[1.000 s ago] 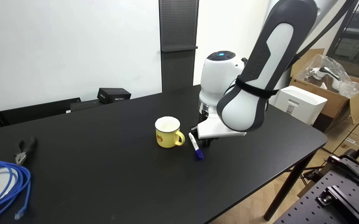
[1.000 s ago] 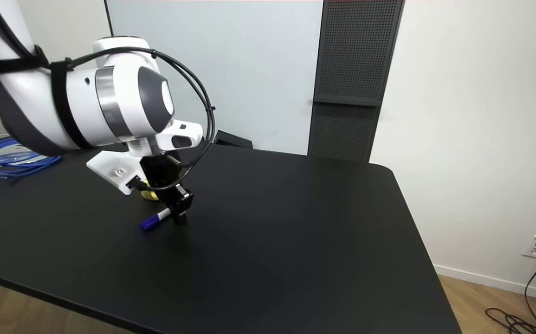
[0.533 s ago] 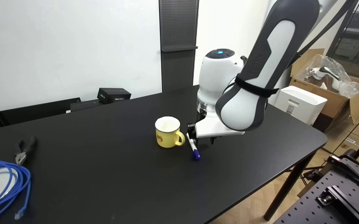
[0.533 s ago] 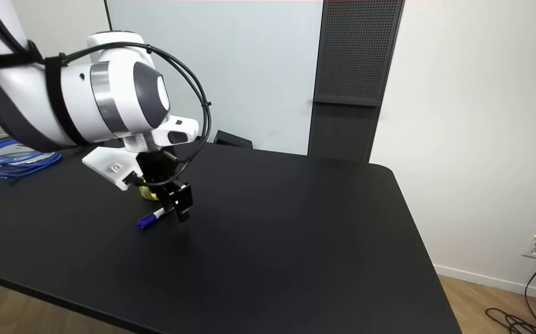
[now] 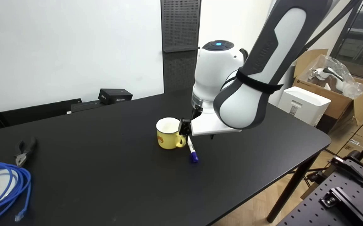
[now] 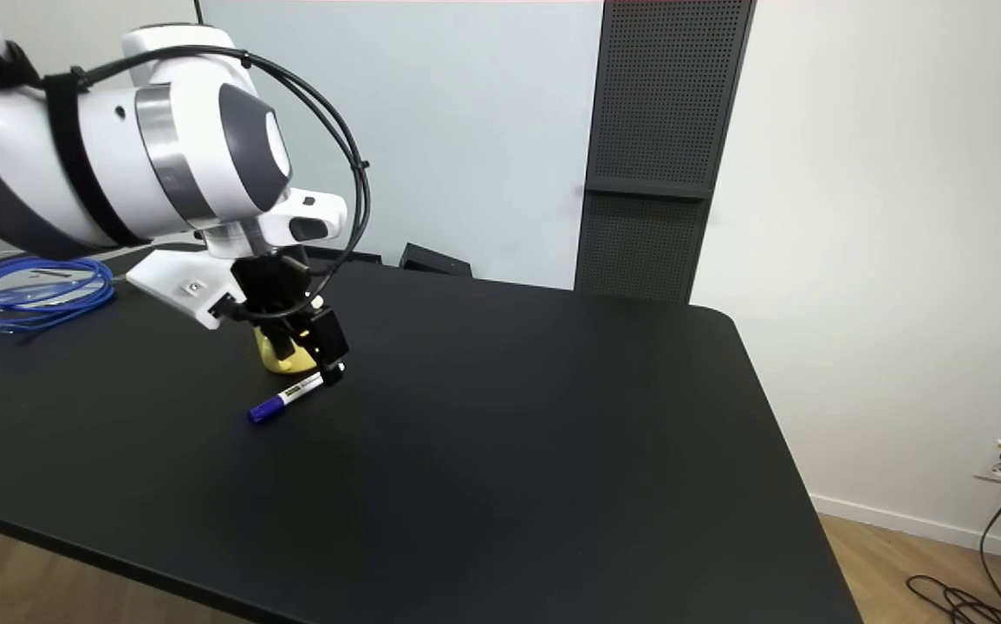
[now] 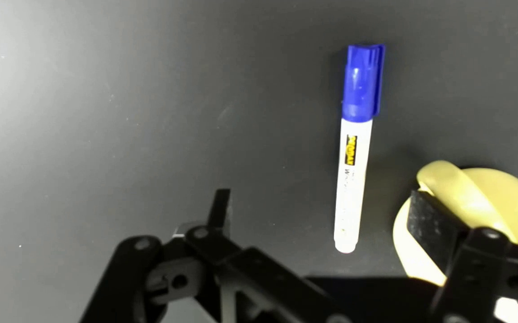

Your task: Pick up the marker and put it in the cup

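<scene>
In an exterior view, 1 marker [image 5: 191, 150] lies on 1 table [image 5: 121, 175] just beside 1 cup [image 5: 167, 138]. In an exterior view, 1 blue cable [image 6: 32, 309] lies well apart. In the wrist view, 1 gripper [image 7: 317, 205] has 2 fingers [image 7: 433, 231] spread, the marker showing between them.

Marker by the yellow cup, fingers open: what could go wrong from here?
1. In the wrist view, one of the fingers overlaps the handle of the cup. Contact can't be told, but descending or closing might snag it and drag or tip the cup.
2. The fingers sit nearer the white end of the marker than its middle, so a grip there might let it swivel or slip.
</scene>
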Action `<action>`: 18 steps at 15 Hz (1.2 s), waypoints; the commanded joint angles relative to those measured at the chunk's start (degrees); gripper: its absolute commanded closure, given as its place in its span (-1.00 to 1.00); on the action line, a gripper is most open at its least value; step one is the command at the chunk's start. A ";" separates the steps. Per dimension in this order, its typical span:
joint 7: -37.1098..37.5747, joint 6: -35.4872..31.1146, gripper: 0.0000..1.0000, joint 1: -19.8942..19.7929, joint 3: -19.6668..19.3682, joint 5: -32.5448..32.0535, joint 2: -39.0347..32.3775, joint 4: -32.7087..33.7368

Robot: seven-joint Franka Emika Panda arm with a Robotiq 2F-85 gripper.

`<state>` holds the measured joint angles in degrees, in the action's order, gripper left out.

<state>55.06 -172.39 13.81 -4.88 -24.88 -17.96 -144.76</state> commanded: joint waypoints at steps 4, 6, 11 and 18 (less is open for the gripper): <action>1.06 0.36 -1.00 1.25 -1.18 -0.16 -1.36 1.27; 0.67 0.26 -1.00 0.71 -1.16 0.22 -2.33 1.63; -0.78 0.12 -1.00 -1.23 -0.04 1.42 -5.18 2.82; -1.47 0.46 -1.00 -1.14 0.83 1.76 -7.55 4.61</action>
<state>53.97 -172.39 12.89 -4.93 -23.61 -23.64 -142.10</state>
